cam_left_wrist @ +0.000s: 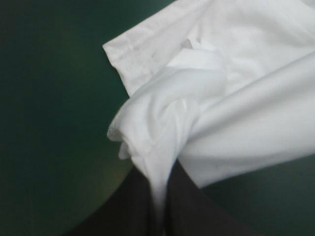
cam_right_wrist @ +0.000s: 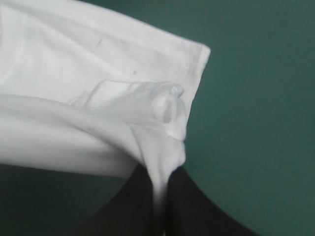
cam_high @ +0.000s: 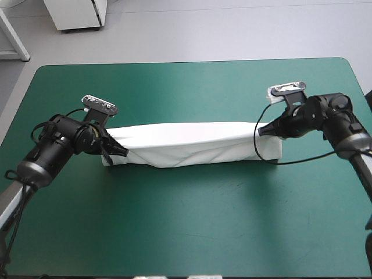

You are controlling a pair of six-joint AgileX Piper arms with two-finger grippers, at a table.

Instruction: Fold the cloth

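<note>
Nipped all but shut on T-shirt (cam_high: 192, 144) ends, left pincer (cam_high: 120, 152) and right pincer (cam_high: 259, 131) alike; best moved level, in step, taut between.

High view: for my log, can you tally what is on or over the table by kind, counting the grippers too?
T-shirt: 1, white, lying in a long folded band.
Grippers: 2, the left gripper and the right gripper, each shut on one end of the T-shirt.
Total: 3.
</note>
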